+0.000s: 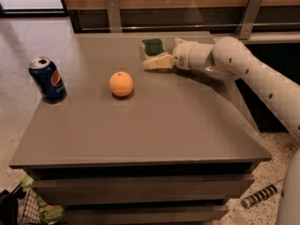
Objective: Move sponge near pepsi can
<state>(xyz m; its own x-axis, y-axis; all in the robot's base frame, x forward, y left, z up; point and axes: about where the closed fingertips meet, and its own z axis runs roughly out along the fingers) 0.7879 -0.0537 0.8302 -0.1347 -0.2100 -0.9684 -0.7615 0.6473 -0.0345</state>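
The sponge (153, 45), dark green on top with a pale base, lies at the far middle of the grey table (140, 125). My gripper (156, 62) reaches in from the right on a white arm (234, 62) and sits low over the table. It is right at the sponge's near side and looks to be touching it. The pepsi can (47, 78), dark blue with a silver top, stands upright near the table's left edge, far from the sponge.
An orange (121, 84) sits on the table between the can and the sponge. A wooden wall with metal brackets (112, 11) runs behind the table. A wire basket (28, 210) stands on the floor at lower left and a dark striped object (260, 196) lies at lower right.
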